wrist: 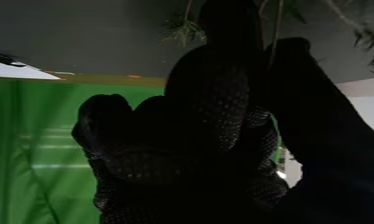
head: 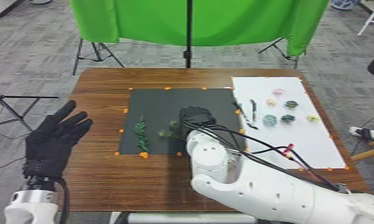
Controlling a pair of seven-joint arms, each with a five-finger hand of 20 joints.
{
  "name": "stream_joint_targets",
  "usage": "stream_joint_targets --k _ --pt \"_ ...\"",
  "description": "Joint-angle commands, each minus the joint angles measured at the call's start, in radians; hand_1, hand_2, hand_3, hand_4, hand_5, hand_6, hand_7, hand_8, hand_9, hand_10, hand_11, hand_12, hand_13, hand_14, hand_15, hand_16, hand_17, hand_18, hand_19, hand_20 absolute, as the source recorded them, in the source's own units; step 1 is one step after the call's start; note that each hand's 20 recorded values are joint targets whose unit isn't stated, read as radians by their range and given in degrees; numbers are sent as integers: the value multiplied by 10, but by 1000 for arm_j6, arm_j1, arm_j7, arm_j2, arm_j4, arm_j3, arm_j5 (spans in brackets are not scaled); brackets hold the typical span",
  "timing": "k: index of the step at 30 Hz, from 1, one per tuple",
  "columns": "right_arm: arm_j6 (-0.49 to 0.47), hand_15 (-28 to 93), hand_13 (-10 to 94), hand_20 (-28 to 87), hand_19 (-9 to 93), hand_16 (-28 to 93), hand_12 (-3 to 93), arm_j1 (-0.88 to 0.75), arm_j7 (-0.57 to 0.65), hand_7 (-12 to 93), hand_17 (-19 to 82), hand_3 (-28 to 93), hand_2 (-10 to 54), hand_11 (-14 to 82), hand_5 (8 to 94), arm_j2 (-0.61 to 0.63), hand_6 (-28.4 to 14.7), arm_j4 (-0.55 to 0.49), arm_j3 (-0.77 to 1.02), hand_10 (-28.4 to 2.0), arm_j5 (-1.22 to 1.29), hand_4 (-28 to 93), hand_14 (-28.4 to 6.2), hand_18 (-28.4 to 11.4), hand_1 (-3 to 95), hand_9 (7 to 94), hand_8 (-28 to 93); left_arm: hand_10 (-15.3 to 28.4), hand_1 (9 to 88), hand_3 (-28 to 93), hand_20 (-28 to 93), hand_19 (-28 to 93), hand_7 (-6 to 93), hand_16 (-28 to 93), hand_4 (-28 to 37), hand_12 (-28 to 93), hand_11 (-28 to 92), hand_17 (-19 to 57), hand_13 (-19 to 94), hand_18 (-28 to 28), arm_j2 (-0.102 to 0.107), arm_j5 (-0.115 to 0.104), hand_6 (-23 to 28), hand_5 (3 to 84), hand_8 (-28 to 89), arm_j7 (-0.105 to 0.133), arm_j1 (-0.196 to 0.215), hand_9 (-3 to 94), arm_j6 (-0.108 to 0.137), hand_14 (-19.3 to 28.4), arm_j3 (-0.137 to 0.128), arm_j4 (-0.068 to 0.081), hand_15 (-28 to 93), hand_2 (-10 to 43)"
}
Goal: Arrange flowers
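Head view: early stage judged. On the black sheet (head: 157, 100), one leafy green sprig (head: 142, 135) is laid at left, and feathery greenery (head: 170, 134) lies just left of the right hand (head: 198, 115). None of the flower heads (head: 270, 120) has been placed there; all are left on the white sheet (head: 310, 142) at right. Counted: flower heads, six (pink, peach, yellowish, pale green, two dark teal); leafy sprig, one; dark slender stems (head: 253, 110) at the white sheet's left edge, exact number cannot be told; red slender item (head: 288, 149), one, near part of the white sheet. Left hand (head: 52, 142) is held at the table's left edge, released, fingers spread, nothing grasped.

Right wrist view: a thin stem (wrist: 278, 27) is pinched between thumb and finger of the right hand, over the black sheet. Feathery tuft (wrist: 185, 33), one, seen beside the fingers
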Motion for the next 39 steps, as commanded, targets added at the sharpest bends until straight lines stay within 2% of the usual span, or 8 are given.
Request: stream_joint_targets --k 1,7,17,21,28,33,35,39 --pt "3 710 915 438 932 228 136 -3 12 330 487 700 54 539 937 -43 10 -5 2 -118 10 -254 -93 -283 378 937 -165 211 208 781 115 546 104 -81 -283 113 234 -90 262 264 8 1 95 405 -89 -10 -13 384 -14 283 16 11 502 82" --pt "-8 707 917 441 932 233 134 -6 14 337 487 694 55 540 937 -48 8 -5 -9 -118 -4 -254 -95 -284 366 937 -172 211 211 783 116 545 106 -81 -283 113 234 -90 261 264 2 5 95 407 -90 -19 -23 384 -19 284 18 15 503 82" --pt "-3 707 912 445 932 236 134 -4 24 321 483 699 -14 531 937 -46 3 -7 -2 -118 -10 -243 -96 -284 312 937 -169 212 223 788 117 545 107 -82 -282 112 235 -90 262 264 -2 10 96 409 -89 -29 -18 384 -18 284 15 14 503 83" --pt "4 709 910 447 932 236 135 -9 12 318 480 702 -27 529 937 -28 2 -25 13 -118 -36 -241 -96 -284 306 937 -169 211 226 791 117 545 107 -82 -281 113 236 -90 261 264 -2 3 97 409 -89 -12 1 384 -11 284 12 8 504 82" --pt "186 696 869 367 932 228 161 -47 -9 219 440 698 -32 442 937 109 -11 -142 150 -123 -63 -236 -107 -284 298 937 -148 212 226 790 117 545 106 -83 -281 112 236 -90 261 264 12 -19 98 410 -89 22 23 384 4 284 10 6 504 82" --pt "334 638 831 276 914 208 174 -80 54 138 398 706 -40 300 879 220 -35 -152 257 -140 -4 -233 -109 -284 304 929 -127 212 226 788 117 545 106 -83 -282 112 236 -90 261 263 -4 -5 97 410 -89 7 25 384 -1 284 8 5 503 83" --pt "320 639 812 267 906 205 182 -103 83 125 386 707 -42 294 841 248 -42 -138 301 -145 22 -232 -114 -284 306 909 -123 212 226 787 117 545 106 -83 -282 112 236 -90 261 264 -16 2 97 410 -89 -5 25 384 -7 284 5 5 504 83" --pt "400 659 757 248 883 186 179 -111 123 107 353 712 -49 303 745 291 -61 -66 299 -159 16 -233 -130 -284 313 840 -111 211 226 787 118 545 106 -82 -282 112 236 -90 261 263 -8 -4 97 409 -89 1 34 384 -3 284 8 2 504 82"
